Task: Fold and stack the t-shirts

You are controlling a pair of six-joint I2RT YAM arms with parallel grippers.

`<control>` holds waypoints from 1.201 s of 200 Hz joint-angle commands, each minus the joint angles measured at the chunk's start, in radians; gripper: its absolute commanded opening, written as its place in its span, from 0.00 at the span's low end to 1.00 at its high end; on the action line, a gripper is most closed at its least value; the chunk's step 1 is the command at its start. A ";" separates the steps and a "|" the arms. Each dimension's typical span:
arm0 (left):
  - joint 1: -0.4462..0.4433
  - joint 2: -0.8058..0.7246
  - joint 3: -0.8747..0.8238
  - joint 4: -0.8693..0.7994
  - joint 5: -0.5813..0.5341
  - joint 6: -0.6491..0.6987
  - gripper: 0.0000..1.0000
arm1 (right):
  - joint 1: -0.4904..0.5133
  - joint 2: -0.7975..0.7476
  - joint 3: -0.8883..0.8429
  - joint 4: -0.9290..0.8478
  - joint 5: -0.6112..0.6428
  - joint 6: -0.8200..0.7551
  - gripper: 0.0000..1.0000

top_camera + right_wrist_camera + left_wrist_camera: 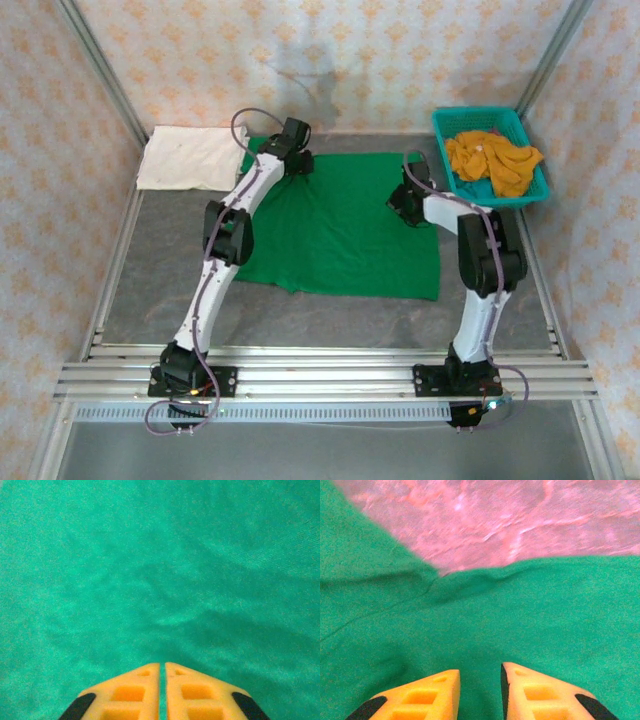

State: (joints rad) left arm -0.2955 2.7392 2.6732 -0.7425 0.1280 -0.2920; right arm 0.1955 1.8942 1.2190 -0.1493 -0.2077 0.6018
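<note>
- so, why are both arms stretched out over the green t-shirt?
- because it lies spread flat in the middle of the table, and i judge a fold starts best from the edges. my left gripper sits at its far left corner, where green cloth meets bare tabletop. my right gripper is over its right side, toward the far end.
- have you got hold of it?
- not that i can see. my left fingers stand a little apart, with a narrow gap, cloth below them and nothing between. my right fingers are pressed together with only a slit between them. the shirt lies just under the tips, and i see none of it pinched in there.
- and the rest? count it for me.
- one green shirt, unfolded. one cream-white t-shirt, folded flat at the far left, just beside the green corner. i take that as the base of the stack. one teal basket at the far right, off the working area, holds the mustard-orange t-shirts in a crumpled heap. how many are in it i cannot tell.
</note>
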 commanded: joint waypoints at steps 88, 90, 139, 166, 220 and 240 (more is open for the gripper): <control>0.052 -1.344 -1.541 0.205 -0.191 -0.146 0.49 | 0.122 -0.655 -0.423 -0.055 0.129 -0.286 0.31; 0.055 -1.350 -1.551 0.188 -0.193 -0.148 0.49 | 0.123 -0.661 -0.432 -0.049 0.131 -0.285 0.31; 0.123 -1.415 -1.794 0.128 -0.100 -0.198 0.52 | 0.159 -0.680 -0.504 0.038 0.126 -0.296 0.33; 0.122 -1.371 -1.844 0.166 -0.061 -0.223 0.53 | 0.162 -0.660 -0.486 0.043 0.128 -0.290 0.33; 0.120 -1.307 -1.942 0.280 -0.021 -0.235 0.54 | 0.165 -0.657 -0.492 0.067 0.145 -0.281 0.35; 0.118 -1.274 -1.960 0.314 -0.014 -0.237 0.52 | 0.165 -0.649 -0.493 0.070 0.136 -0.270 0.35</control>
State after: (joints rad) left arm -0.1749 1.4311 0.7380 -0.4984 0.0990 -0.5091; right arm 0.3538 1.2388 0.7132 -0.1131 -0.0952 0.3279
